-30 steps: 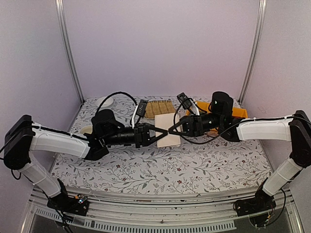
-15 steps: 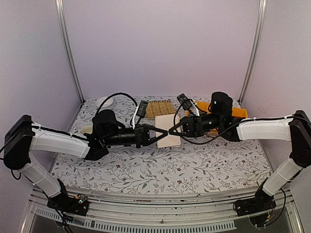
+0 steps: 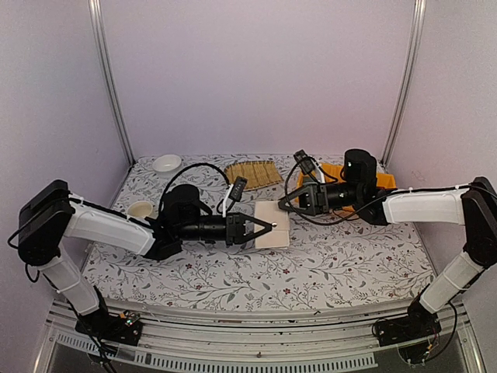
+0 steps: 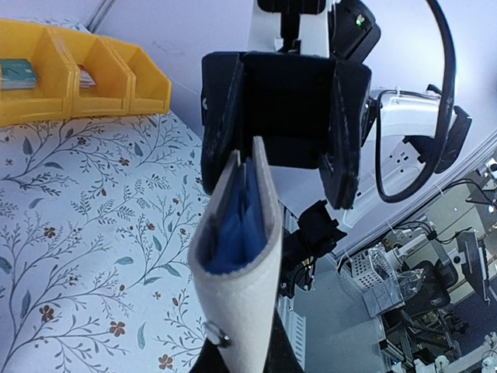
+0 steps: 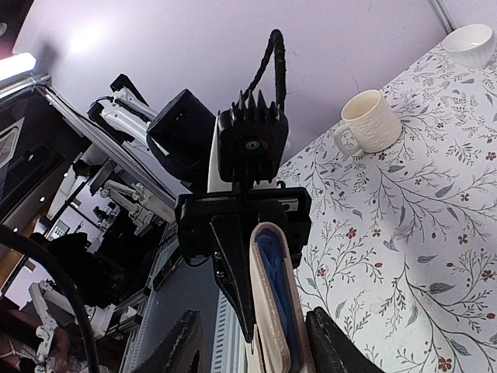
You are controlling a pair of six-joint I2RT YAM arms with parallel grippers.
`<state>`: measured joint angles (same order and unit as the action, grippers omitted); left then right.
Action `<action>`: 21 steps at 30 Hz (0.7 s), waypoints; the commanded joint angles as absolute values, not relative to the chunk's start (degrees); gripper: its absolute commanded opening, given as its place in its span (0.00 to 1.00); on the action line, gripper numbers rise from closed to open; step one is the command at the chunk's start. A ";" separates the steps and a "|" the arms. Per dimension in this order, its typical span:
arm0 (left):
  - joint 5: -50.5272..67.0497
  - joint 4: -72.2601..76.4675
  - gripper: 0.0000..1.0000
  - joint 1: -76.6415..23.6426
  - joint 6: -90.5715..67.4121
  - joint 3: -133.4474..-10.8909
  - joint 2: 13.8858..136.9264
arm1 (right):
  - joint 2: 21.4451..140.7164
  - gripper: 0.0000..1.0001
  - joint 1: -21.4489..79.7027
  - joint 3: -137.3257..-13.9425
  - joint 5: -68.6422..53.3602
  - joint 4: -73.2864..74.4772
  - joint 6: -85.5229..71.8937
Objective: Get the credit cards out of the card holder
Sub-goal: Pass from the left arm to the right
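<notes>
My left gripper (image 3: 266, 227) is shut on the beige card holder (image 3: 273, 224) and holds it above the table. In the left wrist view the card holder (image 4: 237, 303) stands between my left gripper's fingers (image 4: 241, 359), slightly spread, with a blue card (image 4: 233, 225) showing inside. No red-pink card shows. My right gripper (image 3: 284, 202) is open at the holder's far edge. In the right wrist view the right gripper (image 5: 256, 346) straddles the card holder (image 5: 268, 326), where the blue card (image 5: 276, 268) also shows.
A woven straw mat (image 3: 248, 172) lies at the back. Yellow bins (image 3: 380, 180) stand at the back right behind the right arm. A cream mug (image 3: 140, 209) and a white bowl (image 3: 166, 162) sit at the left. The table has a floral cloth.
My left gripper has carried the card holder nearer and slightly right. My right gripper has moved off a little, with its arm drawn back to the right. The straw mat shows more.
</notes>
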<state>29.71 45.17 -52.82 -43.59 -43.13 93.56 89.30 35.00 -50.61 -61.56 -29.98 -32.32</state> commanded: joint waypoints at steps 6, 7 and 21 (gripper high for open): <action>30.60 45.20 0.00 -53.97 -43.78 -44.73 94.26 | 88.37 0.43 34.63 -50.23 -60.34 -27.14 -31.41; 30.14 44.77 0.00 -53.97 -43.77 -44.81 94.18 | 87.92 0.43 34.57 -50.40 -59.21 -24.97 -30.64; 30.51 44.06 0.39 -54.25 -43.39 -45.29 94.57 | 87.98 0.02 34.54 -52.49 -58.26 -16.09 -22.55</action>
